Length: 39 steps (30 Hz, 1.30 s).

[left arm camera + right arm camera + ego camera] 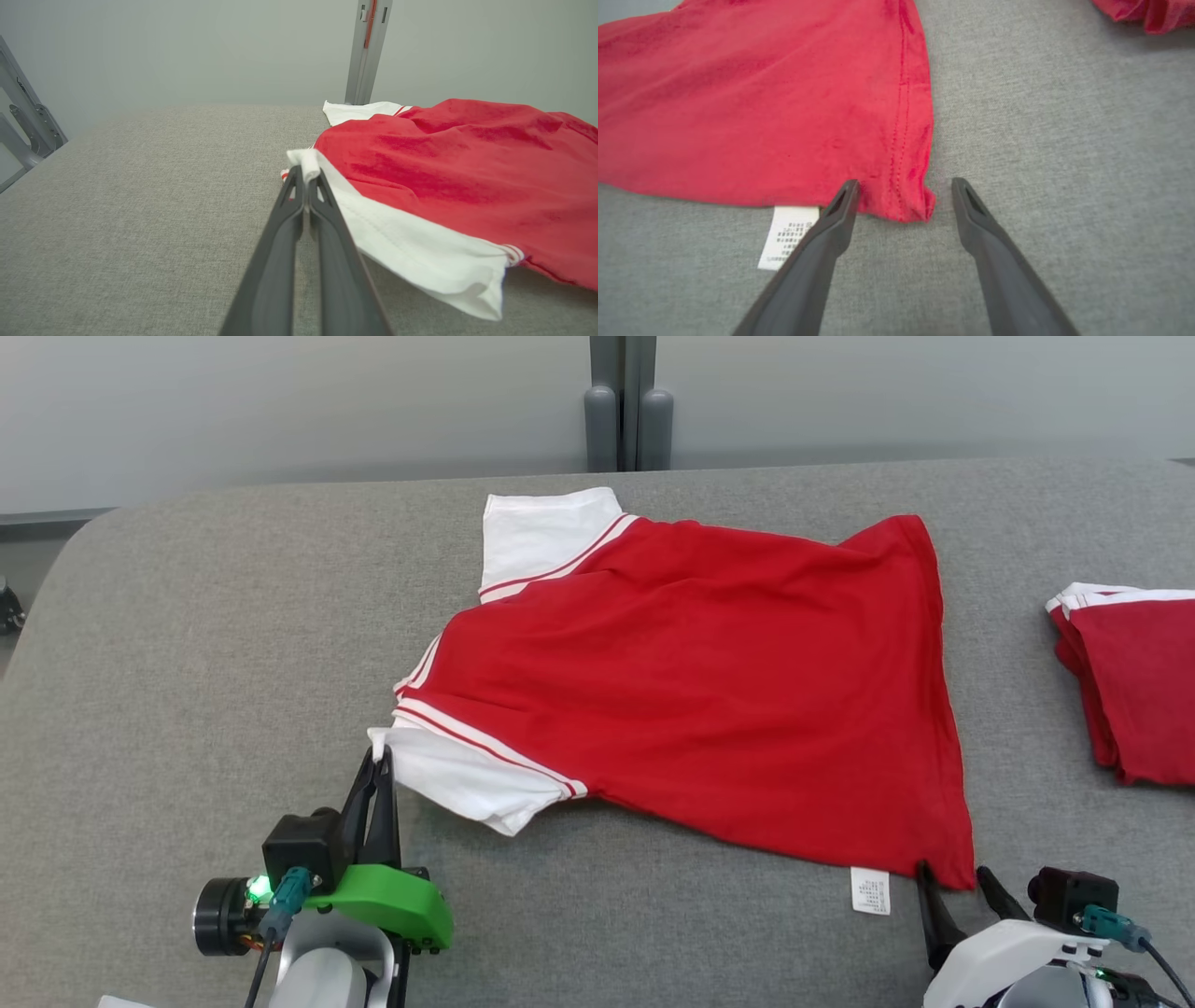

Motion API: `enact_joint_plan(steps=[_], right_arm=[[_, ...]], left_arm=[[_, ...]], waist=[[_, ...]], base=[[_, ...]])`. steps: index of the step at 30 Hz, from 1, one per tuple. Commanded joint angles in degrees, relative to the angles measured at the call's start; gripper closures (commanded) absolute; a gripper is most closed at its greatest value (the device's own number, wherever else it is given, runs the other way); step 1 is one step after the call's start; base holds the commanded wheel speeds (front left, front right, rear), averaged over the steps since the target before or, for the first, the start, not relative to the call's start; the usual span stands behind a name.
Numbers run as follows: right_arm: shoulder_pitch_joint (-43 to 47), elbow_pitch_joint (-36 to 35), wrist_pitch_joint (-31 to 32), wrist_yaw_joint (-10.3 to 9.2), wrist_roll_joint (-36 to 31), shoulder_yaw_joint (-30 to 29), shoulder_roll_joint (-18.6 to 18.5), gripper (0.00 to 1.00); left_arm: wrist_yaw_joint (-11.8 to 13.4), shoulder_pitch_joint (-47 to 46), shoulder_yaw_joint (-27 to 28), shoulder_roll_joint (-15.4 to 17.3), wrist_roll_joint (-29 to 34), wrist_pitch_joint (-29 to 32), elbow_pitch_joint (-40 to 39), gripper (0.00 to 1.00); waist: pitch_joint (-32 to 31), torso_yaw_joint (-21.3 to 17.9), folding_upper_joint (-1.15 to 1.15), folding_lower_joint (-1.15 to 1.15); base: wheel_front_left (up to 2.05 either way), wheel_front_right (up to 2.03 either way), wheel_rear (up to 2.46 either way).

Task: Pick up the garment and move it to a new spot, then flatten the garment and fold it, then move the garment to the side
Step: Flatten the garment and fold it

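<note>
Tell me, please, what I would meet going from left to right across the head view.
The left gripper, jaws shut on a white sleeve → red T-shirt with white striped sleeves → right gripper, jaws open → folded red-and-white garment.

On grey table (187, 644): garment (700, 691), folded shirt (1139, 681)

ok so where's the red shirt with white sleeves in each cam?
Head view: red shirt spread mid-table, left gripper shut on its near white sleeve.
Left wrist view: right half, sleeve edge pinched at centre.
Right wrist view: upper left, hem corner between the open right gripper fingers.
Shared landmark: grey table under it.
</note>
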Motion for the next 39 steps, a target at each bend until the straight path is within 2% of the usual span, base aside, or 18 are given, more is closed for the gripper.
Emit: enact_joint_plan(steps=[1, 5, 6, 7, 8, 9, 15, 20, 24, 29, 34, 39], right_arm=[[-0.77, 0.56, 0.01, -0.06, 0.86, 0.34, 0.00, 0.00], [-1.33, 2.16, 0.16, -0.06, 2.78, 1.41, 0.00, 0.00], [-1.40, 2.40, 0.17, -0.05, 2.99, 1.61, 0.01, 0.22], [-1.56, 2.72, 0.09, -0.06, 3.37, 1.81, 0.01, 0.60], [-1.72, 2.92, -0.04, -0.05, 3.53, 1.94, 0.01, 0.87], [-1.90, 3.06, -0.15, -0.05, 3.59, 2.21, 0.02, 1.00], [-2.99, 1.49, -0.59, -0.05, 5.49, 3.75, -0.03, 1.00], [-5.24, -4.69, -0.72, -0.06, 5.49, 4.61, -0.32, 1.00], [-8.74, -11.71, 0.62, -0.05, 5.00, 5.31, -3.04, 1.00], [-15.28, -20.63, 3.65, -0.05, 5.39, 7.25, -8.16, 1.00], [-21.90, -27.35, 7.45, -0.06, 6.69, 9.31, -12.39, 1.00], [-26.53, -32.91, 11.49, -0.06, 8.03, 11.56, -14.69, 1.00]], left_arm=[[0.15, 0.82, -0.04, 0.25, 0.60, 0.02, -0.34, 1.00], [0.17, 1.11, -0.12, 0.23, 0.65, 0.02, -0.91, 1.00], [0.17, 1.16, -0.13, 0.23, 0.67, 0.02, -0.98, 1.00], [0.17, 1.23, -0.17, 0.23, 0.67, 0.02, -1.01, 1.00], [0.18, 1.26, -0.18, 0.23, 0.64, 0.02, -1.05, 1.00], [0.18, 1.22, -0.21, 0.23, 0.62, 0.02, -1.10, 1.00], [0.27, 1.24, 0.43, 0.24, 0.25, 0.02, -2.35, 1.00], [0.23, -0.50, 2.27, 0.25, -1.40, 0.02, -6.59, 1.00], [-0.92, -2.90, 3.63, 0.24, -3.11, 0.02, -10.82, 1.00], [-2.38, -8.89, 4.05, 0.23, -6.85, 0.02, -16.85, 1.00], [-2.22, -15.30, 4.52, 0.23, -5.90, 0.02, -22.36, 1.00], [-1.64, -20.32, 4.24, 0.21, -7.27, 0.03, -27.47, 1.00]], waist=[[-0.04, 0.24, 0.00, 0.00], [-0.12, 0.44, 0.00, 0.00], [-0.14, 0.46, 0.00, 0.00], [-0.18, 0.49, 0.00, 0.00], [-0.21, 0.50, 0.00, 0.00], [-0.26, 0.53, 0.00, 0.00], [-0.59, 0.59, 0.00, 0.00], [-1.14, 0.43, 0.00, 0.00], [-2.15, 0.16, 0.00, 0.00], [-4.30, 0.02, 0.00, 0.00], [-6.47, -0.48, 0.00, 0.00], [-7.63, -1.16, 0.00, 0.00]], base=[[0.00, 0.00, 0.00], [0.00, 0.00, 0.00], [0.00, 0.00, 0.00], [0.00, 0.00, 0.00], [0.00, 0.00, 0.00], [0.00, 0.00, 0.00], [0.00, 0.00, 0.00], [0.00, 0.00, 0.00], [0.00, 0.00, 0.00], [0.00, 0.00, 0.00], [0.00, 0.00, 0.00], [0.00, 0.00, 0.00]])
